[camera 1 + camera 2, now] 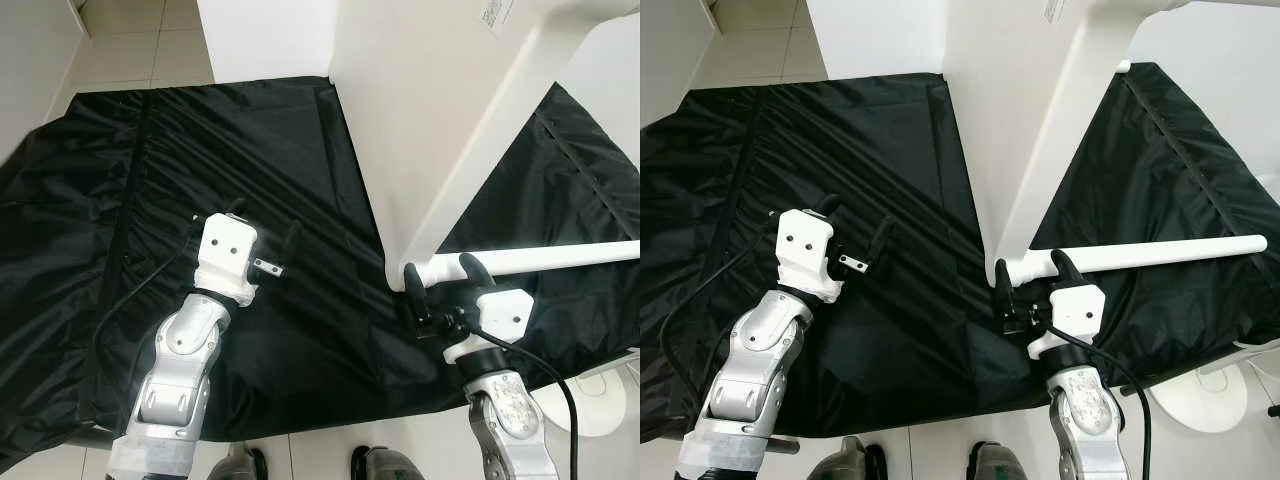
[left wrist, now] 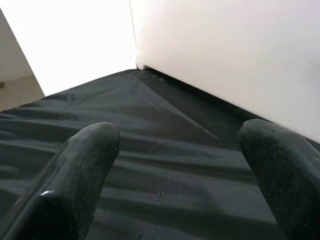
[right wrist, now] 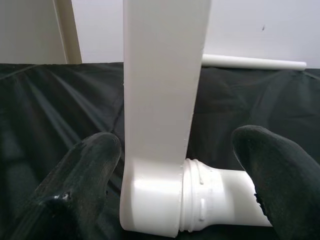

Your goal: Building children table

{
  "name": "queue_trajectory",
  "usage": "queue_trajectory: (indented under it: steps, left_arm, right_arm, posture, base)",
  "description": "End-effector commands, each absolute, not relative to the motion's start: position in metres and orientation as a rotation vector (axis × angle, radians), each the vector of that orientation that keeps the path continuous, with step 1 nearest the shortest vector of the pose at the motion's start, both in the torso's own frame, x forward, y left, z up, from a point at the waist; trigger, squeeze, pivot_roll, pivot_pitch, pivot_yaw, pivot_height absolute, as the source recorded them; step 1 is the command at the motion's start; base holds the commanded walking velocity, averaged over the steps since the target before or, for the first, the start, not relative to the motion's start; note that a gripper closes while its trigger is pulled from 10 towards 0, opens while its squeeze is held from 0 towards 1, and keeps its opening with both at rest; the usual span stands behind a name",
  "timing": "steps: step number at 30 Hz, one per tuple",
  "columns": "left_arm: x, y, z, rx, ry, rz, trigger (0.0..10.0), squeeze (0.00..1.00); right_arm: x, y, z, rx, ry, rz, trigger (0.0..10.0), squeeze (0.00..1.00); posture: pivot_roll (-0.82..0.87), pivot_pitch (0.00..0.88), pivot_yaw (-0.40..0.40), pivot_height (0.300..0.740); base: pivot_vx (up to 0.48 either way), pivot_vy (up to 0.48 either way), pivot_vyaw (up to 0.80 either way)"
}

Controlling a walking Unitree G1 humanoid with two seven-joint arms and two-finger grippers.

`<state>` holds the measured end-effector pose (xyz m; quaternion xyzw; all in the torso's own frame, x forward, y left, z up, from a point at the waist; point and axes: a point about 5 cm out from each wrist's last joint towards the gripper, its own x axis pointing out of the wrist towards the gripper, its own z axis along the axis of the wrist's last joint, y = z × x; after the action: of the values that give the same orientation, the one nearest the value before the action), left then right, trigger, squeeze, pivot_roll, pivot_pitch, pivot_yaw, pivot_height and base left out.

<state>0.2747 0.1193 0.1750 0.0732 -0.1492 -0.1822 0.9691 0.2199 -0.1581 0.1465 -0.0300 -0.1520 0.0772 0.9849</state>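
A white children's table top (image 1: 420,110) stands on its edge on a black cloth (image 1: 200,150). One white leg (image 1: 560,257) is fitted at its near lower corner (image 3: 155,200) and points right, level above the cloth. My right gripper (image 1: 441,272) is open, with a finger on each side of that corner joint and not touching it. To the left of the table top, my left gripper (image 1: 265,222) is open over bare cloth with nothing between its fingers (image 2: 90,150). Another white leg (image 3: 252,62) lies on the cloth farther back.
The black cloth covers a work table ahead, with pale tiles (image 1: 120,40) beyond its far left edge. A white round base (image 1: 590,395) stands on the floor at the lower right. A black cable (image 1: 130,290) trails from my left wrist across the cloth.
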Motion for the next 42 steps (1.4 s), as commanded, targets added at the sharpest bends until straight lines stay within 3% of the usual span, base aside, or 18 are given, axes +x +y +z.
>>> queue_trajectory:
  steps: [1,14,24,42]
  left_arm:
    - [0.272,0.120,0.172,0.155,-0.287,-0.388,10.0,0.00]
    - [0.267,0.113,0.175,0.145,-0.299,-0.388,10.0,0.00]
    - [0.264,0.111,0.176,0.143,-0.300,-0.375,10.0,0.00]
    - [0.264,0.108,0.176,0.131,-0.294,-0.375,10.0,0.00]
  right_arm:
    - [0.219,-0.160,0.143,-0.068,-0.291,0.144,10.0,0.00]
    - [0.257,-0.153,0.140,-0.031,-0.293,0.150,10.0,0.00]
    - [0.289,-0.128,0.141,0.025,-0.296,0.163,10.0,0.00]
    - [0.270,-0.126,0.132,0.019,-0.303,0.166,10.0,0.00]
  posture:
    - [-0.06,0.123,0.026,0.740]
    - [-0.03,0.103,0.007,0.740]
    - [0.00,0.103,-0.006,0.740]
    - [-0.02,0.111,-0.009,0.740]
  base:
    - [0.000,0.000,0.00]
    - [0.000,0.000,0.00]
    - [0.000,0.000,0.00]
    - [0.000,0.000,0.00]
